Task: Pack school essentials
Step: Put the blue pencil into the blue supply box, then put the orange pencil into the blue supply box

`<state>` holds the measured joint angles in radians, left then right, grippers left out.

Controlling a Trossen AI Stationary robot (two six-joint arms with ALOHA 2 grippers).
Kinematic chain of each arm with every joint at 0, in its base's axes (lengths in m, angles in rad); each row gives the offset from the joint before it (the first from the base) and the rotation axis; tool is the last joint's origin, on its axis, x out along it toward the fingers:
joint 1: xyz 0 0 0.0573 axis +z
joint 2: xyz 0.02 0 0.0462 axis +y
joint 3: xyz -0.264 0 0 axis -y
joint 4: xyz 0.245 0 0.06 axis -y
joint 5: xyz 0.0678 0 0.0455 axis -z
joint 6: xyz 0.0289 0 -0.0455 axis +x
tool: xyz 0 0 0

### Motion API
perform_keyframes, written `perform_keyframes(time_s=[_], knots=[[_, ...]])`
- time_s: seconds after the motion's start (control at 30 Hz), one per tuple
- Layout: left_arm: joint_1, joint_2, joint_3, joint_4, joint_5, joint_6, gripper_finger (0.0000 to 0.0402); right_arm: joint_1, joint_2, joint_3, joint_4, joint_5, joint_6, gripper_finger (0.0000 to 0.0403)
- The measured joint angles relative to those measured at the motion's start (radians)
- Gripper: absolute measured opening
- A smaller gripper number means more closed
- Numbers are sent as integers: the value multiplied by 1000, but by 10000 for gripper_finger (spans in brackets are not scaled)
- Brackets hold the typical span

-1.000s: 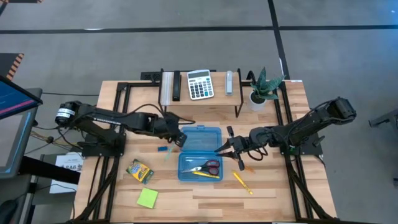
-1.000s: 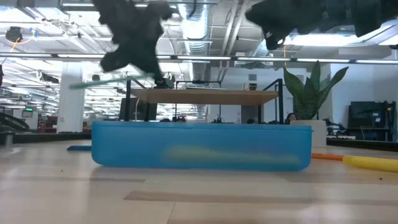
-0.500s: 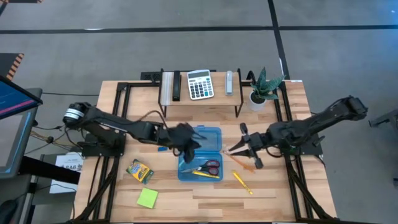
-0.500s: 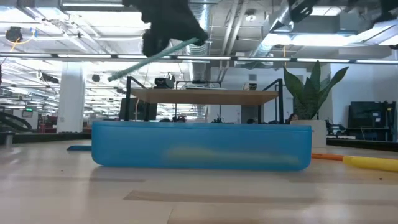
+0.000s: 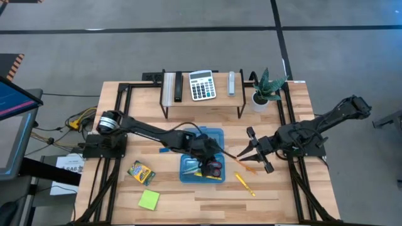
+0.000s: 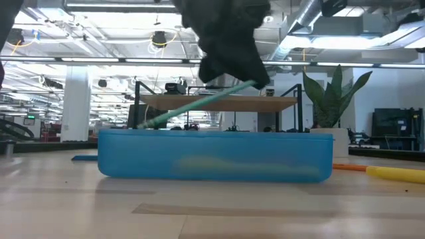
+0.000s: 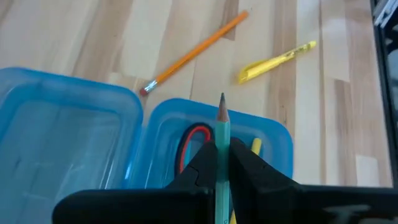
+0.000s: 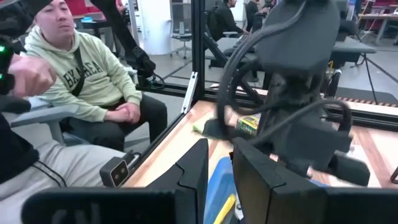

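Observation:
My left gripper (image 5: 207,158) hovers over the open translucent blue case (image 5: 201,150) and is shut on a thin teal pencil (image 7: 222,127). Red-handled scissors (image 5: 211,167) and a yellow marker (image 7: 255,146) lie in the case's near half. My right gripper (image 5: 250,150) is open, just right of the case and over an orange pencil (image 5: 244,163) that lies flat on the table. Another yellow marker (image 5: 245,184) lies nearer the front edge. The crayon box (image 5: 141,172) and the lime sticky-note pad (image 5: 149,199) lie on the table left of the case. My left gripper pinches the teal pencil's shaft (image 7: 222,144) between its two fingers (image 7: 203,167), a short way behind the sharpened tip (image 7: 222,99). The pencil runs along the fingers and sticks out past them. It is lifted clear and tilted in the low view (image 6: 199,106), one end down toward the case.
A raised shelf at the far edge carries the calculator (image 5: 202,85) and other small items, with a potted plant (image 5: 265,88) to its right. A small blue piece (image 5: 164,150) lies left of the case. A person in a light green hoodie (image 8: 93,81) sits beyond the table.
My left gripper has travelled toward the table's right and near edge, from beside the case's far left corner to above its near half, and come down. The teal pencil went with it and has tipped from about level to slanting. My right gripper has drawn back to the right.

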<state>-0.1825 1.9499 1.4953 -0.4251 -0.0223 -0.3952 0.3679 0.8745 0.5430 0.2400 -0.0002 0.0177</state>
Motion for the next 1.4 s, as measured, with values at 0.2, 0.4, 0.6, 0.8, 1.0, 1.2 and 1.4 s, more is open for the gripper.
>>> perform_keyframes(time_s=[0.2, 0.4, 0.6, 0.8, 1.0, 1.2, 1.4], knots=[[-1, 56, 41, -44, 16, 135, 17, 0, 0, 0, -4, -5, 0, 93], [-10, 68, 39, -74, 4, 165, 100, -2, 0, 0, 1, 7, 1, 93], [-9, 63, 39, -84, -24, 233, 168, -2, 0, 0, 0, 4, 1, 93], [-7, 62, 39, -180, -23, 279, 187, -2, 0, 0, 0, 4, 8, 93], [-13, 55, 39, -261, -63, 263, 188, -3, 0, 0, 0, 4, 35, 93], [-50, 28, 38, -234, -132, 301, 188, -4, 0, 0, -4, 3, 43, 93], [-41, 21, 39, -304, -142, 304, 188, -4, 0, 0, -24, 3, 45, 93]])
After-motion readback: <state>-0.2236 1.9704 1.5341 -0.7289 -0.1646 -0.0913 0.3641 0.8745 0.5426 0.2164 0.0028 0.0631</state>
